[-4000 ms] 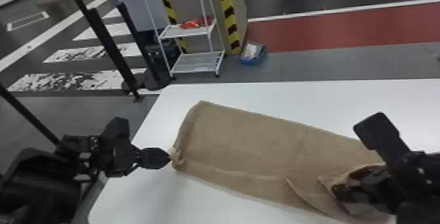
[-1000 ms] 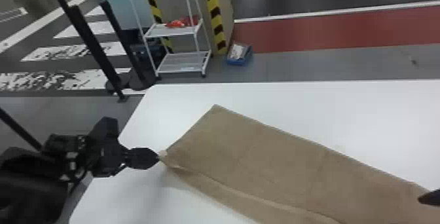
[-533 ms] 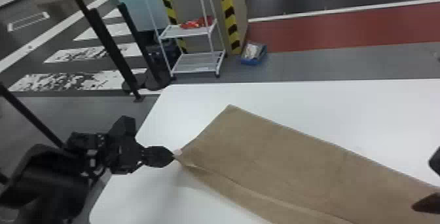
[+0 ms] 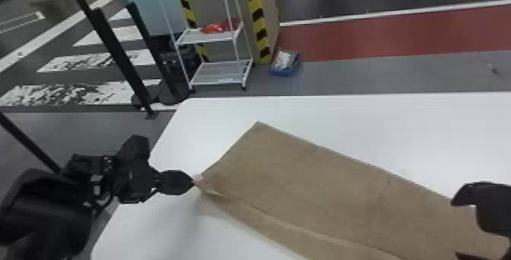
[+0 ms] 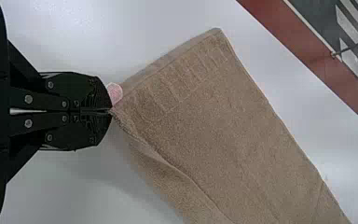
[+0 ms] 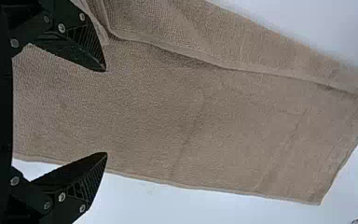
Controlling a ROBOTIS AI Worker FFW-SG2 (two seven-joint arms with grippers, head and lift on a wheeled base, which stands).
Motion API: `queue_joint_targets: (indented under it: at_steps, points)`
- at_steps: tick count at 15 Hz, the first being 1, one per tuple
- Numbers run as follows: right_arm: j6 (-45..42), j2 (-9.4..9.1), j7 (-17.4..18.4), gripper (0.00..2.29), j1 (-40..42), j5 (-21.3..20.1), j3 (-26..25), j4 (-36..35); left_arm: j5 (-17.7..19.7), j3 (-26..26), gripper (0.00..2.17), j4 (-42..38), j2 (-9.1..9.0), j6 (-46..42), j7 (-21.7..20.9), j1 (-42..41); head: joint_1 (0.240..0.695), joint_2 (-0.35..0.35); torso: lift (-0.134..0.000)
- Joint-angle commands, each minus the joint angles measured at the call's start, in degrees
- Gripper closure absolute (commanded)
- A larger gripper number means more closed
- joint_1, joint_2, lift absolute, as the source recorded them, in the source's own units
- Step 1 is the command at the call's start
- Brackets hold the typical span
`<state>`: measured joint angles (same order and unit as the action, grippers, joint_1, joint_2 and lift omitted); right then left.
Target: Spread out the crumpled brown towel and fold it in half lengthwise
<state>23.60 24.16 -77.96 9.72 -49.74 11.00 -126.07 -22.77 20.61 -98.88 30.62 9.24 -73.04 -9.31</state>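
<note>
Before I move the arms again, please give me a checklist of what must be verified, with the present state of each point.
1. Left gripper holds the towel at a corner: ok, shut on it.
2. Right gripper is open for a grasp: ok, fingers well apart.
3. Right gripper has the towel: not ok, nothing between its fingers is gripped.
4. Far long edge runs roughly straight: ok.
5. Near long edges match: not ok, a strip sticks out past the upper layer.
6. Right end lies flat: cannot tell, the right gripper covers part.
</note>
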Motion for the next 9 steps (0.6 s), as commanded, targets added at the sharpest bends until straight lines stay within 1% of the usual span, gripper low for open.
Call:
queue_joint_targets:
  at_steps: [1,2,3,6,9]
  points:
    - [-6.41,0.98,-0.36,0.29,-0.58,0.09,0.07,0.03,-0.43,-0.04,2.00,-0.09,-0.21,0.39,0.00,0.09,0.695,0.323,-0.125]
    - [-8.17,2.21,-0.36,0.28,-0.32,-0.79,1.13,-0.06,-0.69,0.31,2.00,-0.44,-0.65,0.56,-0.26,0.09,0.695,0.327,-0.125]
    - [-8.35,3.09,-0.36,0.28,0.21,-1.50,1.92,-0.14,-0.87,0.40,2.00,-0.35,-0.65,0.56,-0.26,0.09,0.695,0.331,-0.125]
    - [-8.35,4.76,-0.36,0.29,2.23,-2.90,2.18,-1.02,-0.87,0.66,2.00,0.00,-0.65,0.56,-0.18,0.09,0.695,0.342,-0.125]
    - [-7.64,5.02,-0.36,0.29,3.64,-3.34,2.45,-1.64,-1.13,0.22,2.00,0.44,-0.91,0.56,0.09,0.61,0.695,0.342,-0.125]
